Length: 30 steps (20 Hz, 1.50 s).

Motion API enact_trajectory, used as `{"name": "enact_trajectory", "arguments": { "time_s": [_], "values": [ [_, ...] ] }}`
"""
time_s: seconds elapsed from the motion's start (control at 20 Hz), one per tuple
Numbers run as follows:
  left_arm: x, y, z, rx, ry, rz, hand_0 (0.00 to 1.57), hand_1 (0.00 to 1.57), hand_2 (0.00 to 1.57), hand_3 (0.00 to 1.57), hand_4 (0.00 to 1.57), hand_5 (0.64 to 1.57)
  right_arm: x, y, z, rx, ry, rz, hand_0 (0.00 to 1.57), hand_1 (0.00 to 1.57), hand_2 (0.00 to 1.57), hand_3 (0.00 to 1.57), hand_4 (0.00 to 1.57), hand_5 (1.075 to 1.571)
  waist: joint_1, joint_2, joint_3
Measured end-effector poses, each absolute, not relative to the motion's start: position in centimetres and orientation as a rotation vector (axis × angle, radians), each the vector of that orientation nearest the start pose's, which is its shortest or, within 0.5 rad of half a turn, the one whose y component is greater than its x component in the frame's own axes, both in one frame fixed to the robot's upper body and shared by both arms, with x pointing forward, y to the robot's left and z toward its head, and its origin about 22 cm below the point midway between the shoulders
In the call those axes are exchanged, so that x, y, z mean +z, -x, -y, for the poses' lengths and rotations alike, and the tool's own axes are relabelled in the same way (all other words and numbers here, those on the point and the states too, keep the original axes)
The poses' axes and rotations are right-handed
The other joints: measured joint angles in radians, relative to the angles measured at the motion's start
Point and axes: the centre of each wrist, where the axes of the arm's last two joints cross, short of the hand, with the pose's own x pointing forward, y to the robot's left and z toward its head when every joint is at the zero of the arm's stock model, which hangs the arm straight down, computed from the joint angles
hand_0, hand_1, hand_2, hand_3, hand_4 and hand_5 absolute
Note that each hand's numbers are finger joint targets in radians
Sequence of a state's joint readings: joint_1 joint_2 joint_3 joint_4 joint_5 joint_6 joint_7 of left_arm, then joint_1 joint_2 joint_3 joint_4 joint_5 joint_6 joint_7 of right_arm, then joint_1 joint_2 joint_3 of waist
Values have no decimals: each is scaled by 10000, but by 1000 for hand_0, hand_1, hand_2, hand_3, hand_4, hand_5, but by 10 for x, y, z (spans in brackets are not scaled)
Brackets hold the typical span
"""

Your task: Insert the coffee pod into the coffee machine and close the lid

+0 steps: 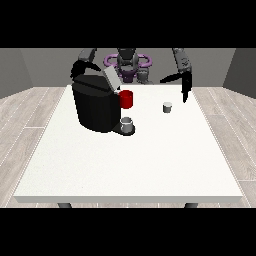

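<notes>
Cup [128, 125] under coffee machine [96, 106] (lid [111, 78] up), coffee pod [167, 107] w/in view right.

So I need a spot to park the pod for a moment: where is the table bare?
Bare: the white table's whole near half, and right of the small white pod. Crowded: around the black coffee machine, red cup and grey cup.

**Free room and obstructions**

Coffee machine [96, 107] is occupying the table's [125, 170] upper left, its raised lid [111, 79] and red mug [126, 99] crowding the frame's upper centre. Grey cup [128, 125] is blocking its front. Coffee pod [167, 107] is standing apart at upper right. The lower half is lying open.
</notes>
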State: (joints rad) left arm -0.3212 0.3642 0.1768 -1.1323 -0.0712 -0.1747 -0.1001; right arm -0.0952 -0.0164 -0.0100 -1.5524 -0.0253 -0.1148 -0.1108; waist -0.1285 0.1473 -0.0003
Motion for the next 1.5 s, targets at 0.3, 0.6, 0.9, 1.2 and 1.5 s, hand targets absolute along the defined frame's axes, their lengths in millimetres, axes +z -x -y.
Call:
{"name": "enact_trajectory", "arguments": {
  "time_s": [0.3,0.6,0.9,1.2,1.5],
  "values": [
    [20,-333,-354,-3489,-3056,14630,0,0,0,0,0,1571,28,-276,217,-579,726,17226,0,0,0,0,392,1571,-41,278,1],
    [3,-338,-340,-4504,-3414,14052,0,0,459,0,0,1571,23,-284,220,-513,1087,16739,0,0,0,0,422,1571,106,202,0],
    [-1,-348,-334,-5049,-3801,13513,807,807,847,501,0,1571,11,-291,219,-492,1414,16452,0,0,0,0,392,1571,189,179,2],
    [-12,-344,-347,-5779,-4584,12852,600,600,715,469,0,1571,10,-288,217,-405,1237,16298,0,0,0,0,465,1571,-41,200,3],
    [-18,-345,-348,-6669,-5512,12761,673,673,809,551,0,1571,11,-288,217,-330,1200,16382,0,0,0,0,527,1571,-178,282,2]
  ]
}}
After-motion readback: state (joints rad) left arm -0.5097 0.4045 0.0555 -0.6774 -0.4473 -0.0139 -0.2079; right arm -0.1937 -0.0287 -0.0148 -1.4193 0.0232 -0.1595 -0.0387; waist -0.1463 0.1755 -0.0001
